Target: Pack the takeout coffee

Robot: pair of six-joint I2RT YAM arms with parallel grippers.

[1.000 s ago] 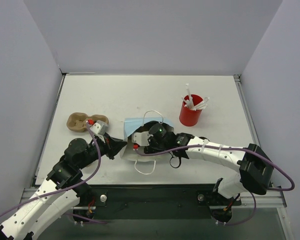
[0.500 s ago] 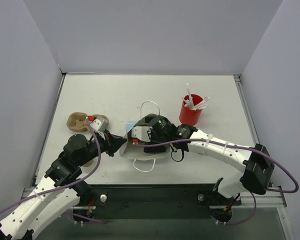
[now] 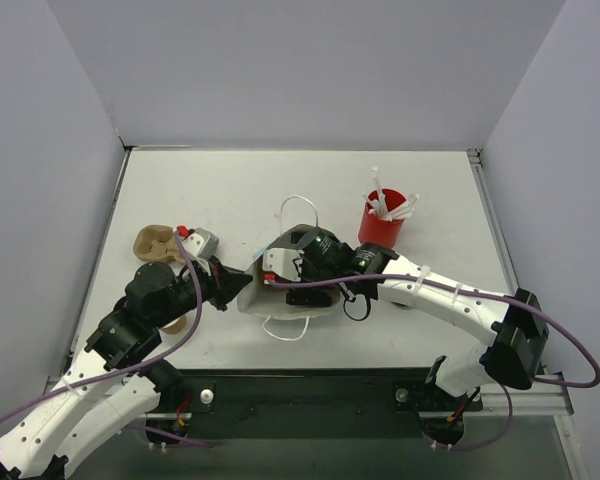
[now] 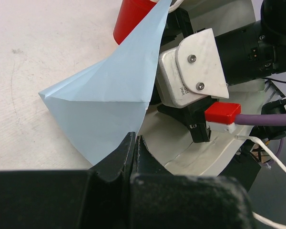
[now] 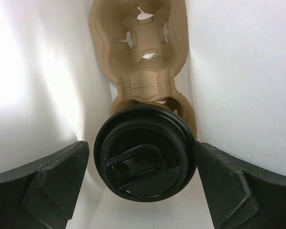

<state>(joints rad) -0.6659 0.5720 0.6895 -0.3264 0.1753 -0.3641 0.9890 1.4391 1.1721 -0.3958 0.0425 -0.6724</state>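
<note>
Inside the blue bag (image 4: 105, 100), in the middle of the table (image 3: 230, 190), the takeout coffee (image 5: 144, 160) stands in the near pocket of a brown pulp carrier (image 5: 138, 43). In the right wrist view only its round black lid shows. The right gripper (image 5: 142, 148) reaches into the bag mouth and is released. Its fingers (image 5: 52, 186) stand wide, one on each side of the lid. On one side a thin gap shows; on the other I cannot tell if it touches. The left gripper (image 4: 135, 143) is clenched on the rim of the bag, where the blue paper folds outward. A second pulp carrier (image 3: 155, 243) lies on the table left of the bag. A red cup (image 3: 382, 232) with white straws (image 3: 390, 205) stands to the right, behind the right arm.
</note>
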